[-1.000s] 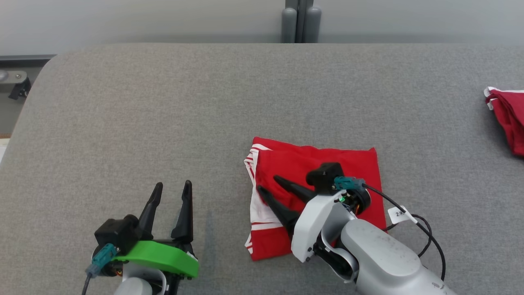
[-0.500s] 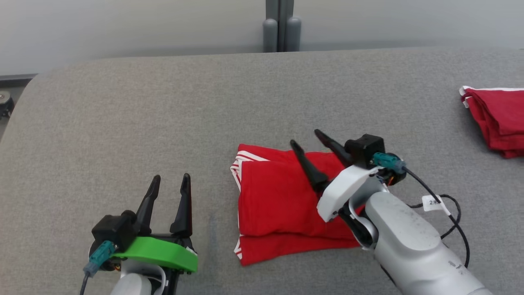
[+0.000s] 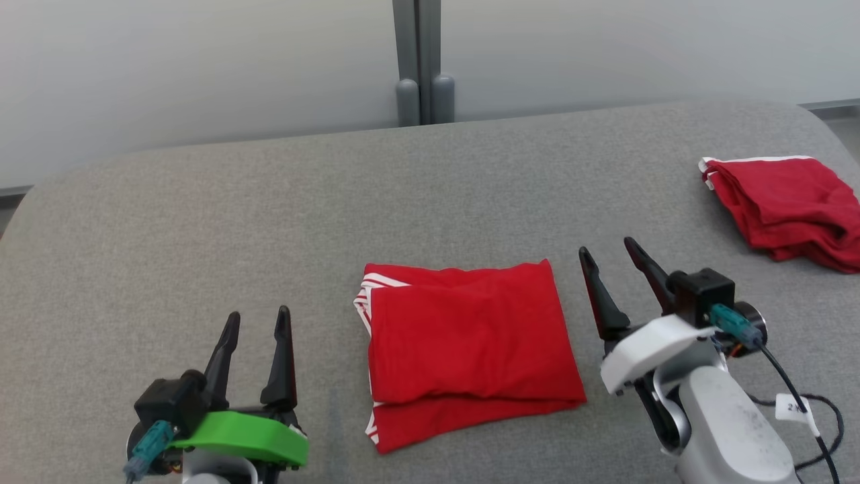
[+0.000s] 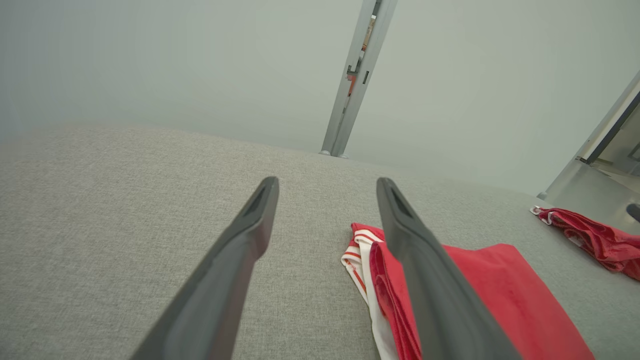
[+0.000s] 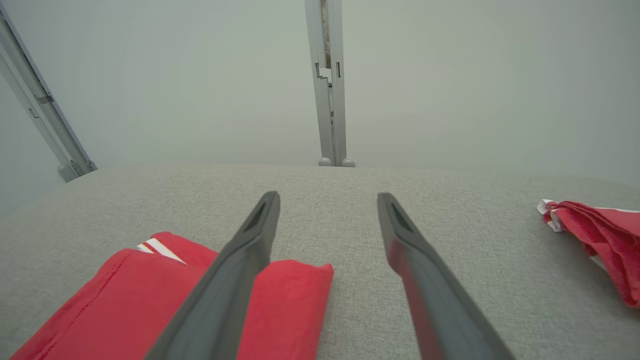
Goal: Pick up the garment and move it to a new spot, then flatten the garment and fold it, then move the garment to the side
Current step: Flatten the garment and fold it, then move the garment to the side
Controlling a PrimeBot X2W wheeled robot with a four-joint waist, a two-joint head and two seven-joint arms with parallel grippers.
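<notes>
Two hands, wrists cut off at the bottom edge. Near left, the left hand (image 3: 259, 312) is released, fingers spread, empty. Centre, one folded red garment (image 3: 470, 343) with white stripes lies flat on the grey counter (image 3: 201, 222), its under layers hidden. Just right of it and apart, the right hand (image 3: 607, 245) is released, empty. Far right, a second red garment (image 3: 786, 208) lies crumpled, clipped by the frame. Two garments.

On the table (image 3: 201, 222), the garment (image 3: 470, 349) lies just right of the left gripper (image 3: 259, 312) and just left of the right gripper (image 3: 606, 246); a second garment (image 3: 783, 208) lies ahead and well right of it
</notes>
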